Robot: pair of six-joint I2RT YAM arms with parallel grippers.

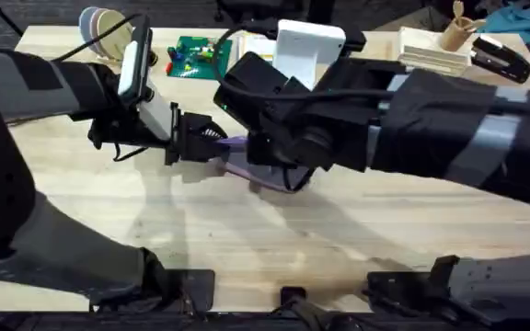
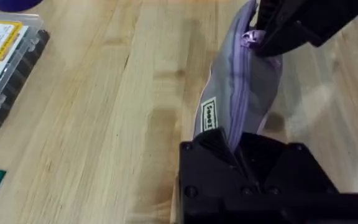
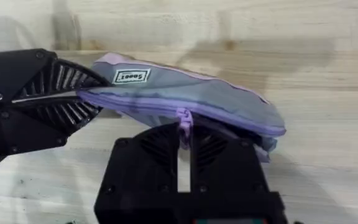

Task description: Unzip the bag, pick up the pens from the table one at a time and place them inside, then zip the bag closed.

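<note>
The lavender bag (image 3: 197, 93) is held a little above the wooden table (image 1: 247, 248), stretched between both grippers. My left gripper (image 2: 229, 146) is shut on the end of the bag that carries a small label (image 3: 131, 76). My right gripper (image 3: 184, 134) is shut on the purple zipper pull (image 3: 183, 117), about halfway along the bag. In the left wrist view the zipper line (image 2: 240, 93) looks closed between my fingers and the pull (image 2: 252, 38). From overhead the bag (image 1: 247, 167) peeks out under the right gripper (image 1: 270, 156), with the left gripper (image 1: 194, 138) beside it. The pens are out of view.
A flat clear box with a yellow label (image 2: 5, 62) lies beyond the bag. At the table's back edge stand stacked cups (image 1: 104, 32), a green item (image 1: 196, 55), a wooden rack (image 1: 435, 53) and a black stapler (image 1: 500, 57).
</note>
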